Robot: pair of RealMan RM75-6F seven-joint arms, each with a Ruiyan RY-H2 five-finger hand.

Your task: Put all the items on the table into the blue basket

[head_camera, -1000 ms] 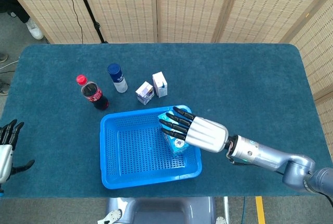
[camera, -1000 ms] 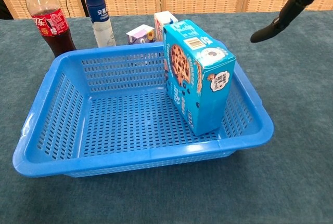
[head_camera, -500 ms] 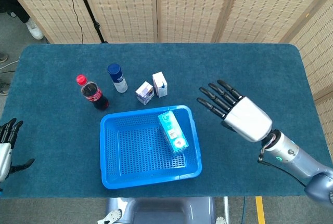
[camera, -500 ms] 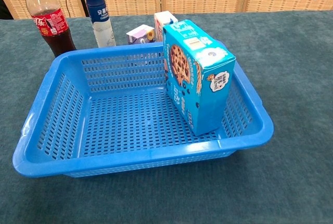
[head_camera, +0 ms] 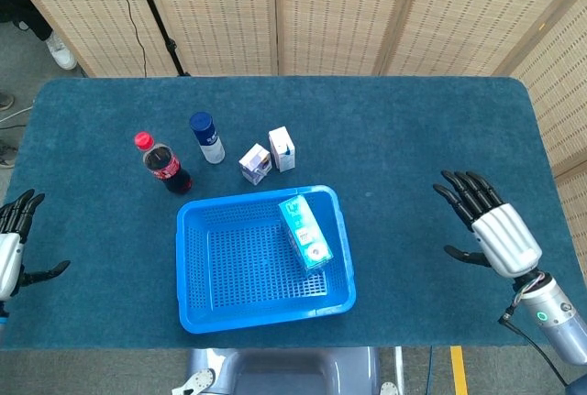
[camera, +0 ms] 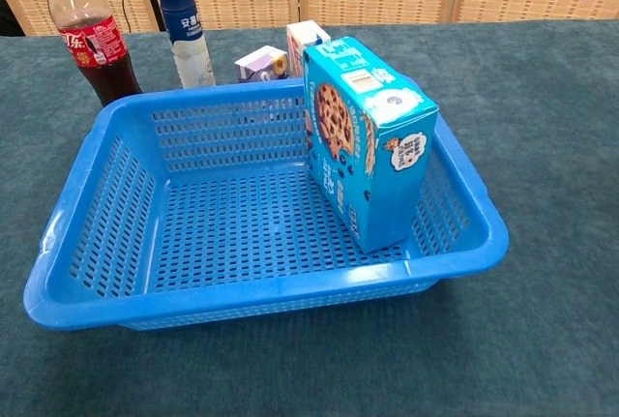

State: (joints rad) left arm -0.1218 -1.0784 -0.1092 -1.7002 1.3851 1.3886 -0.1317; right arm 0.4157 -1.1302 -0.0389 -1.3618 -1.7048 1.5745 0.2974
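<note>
At the nine o'clock edge of the head view, the left hand (head_camera: 9, 253) is seen over the teal table (head_camera: 413, 129), fingers spread and nothing held. Toward ten o'clock from the blue basket (head_camera: 197, 267) a cola bottle (head_camera: 163, 164) with a red cap is stood upright, and just beside it, at its one o'clock, a clear bottle with a dark blue cap (head_camera: 206, 137) is also upright. At the basket's twelve o'clock two small cartons are placed close together on the cloth: a purple and white carton (head_camera: 255, 163) nearest the rim and a white and blue carton (head_camera: 282, 148) at its one o'clock; whether the two touch cannot be told. Inside the basket, along its three o'clock wall, a blue cookie box (camera: 368, 136) is stood on edge, tilted and leaning against that wall in the chest view. At the four o'clock side of the head view, well apart from the basket, the right hand (head_camera: 491, 230) is shown with fingers extended and apart, empty, its palm turned down toward the cloth
</note>
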